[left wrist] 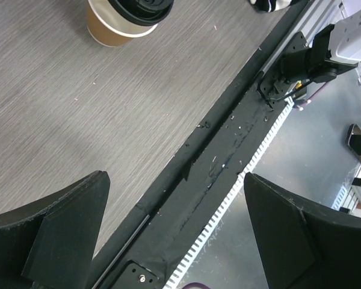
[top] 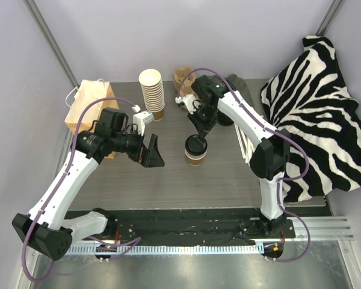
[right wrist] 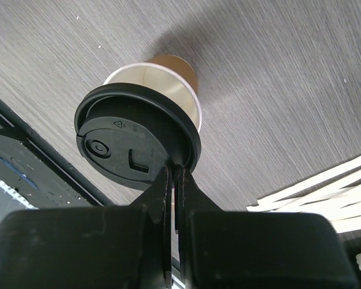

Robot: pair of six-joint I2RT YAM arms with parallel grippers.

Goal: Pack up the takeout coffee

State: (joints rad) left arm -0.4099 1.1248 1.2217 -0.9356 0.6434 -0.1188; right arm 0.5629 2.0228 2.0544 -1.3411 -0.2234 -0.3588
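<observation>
Top external: takeout coffee (top: 195,158) upright

I seem to be in a robotics lab test cell: I'm bolted to an aluminium rail (top: 325,226) edging a grey table (top: 228,180), boxed in by plain panel walls (top: 198,30).

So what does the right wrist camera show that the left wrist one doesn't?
Only the right wrist view: the right gripper shut on the rim of the lid, which sits off-centre over the cup, leaving part of its mouth uncovered; also pale sticks lying to the side.

Only the left wrist view: the left gripper open with nothing between its fingers, and the black rail along the table's near edge.

Both: the cup, its lid and the grey table.
</observation>
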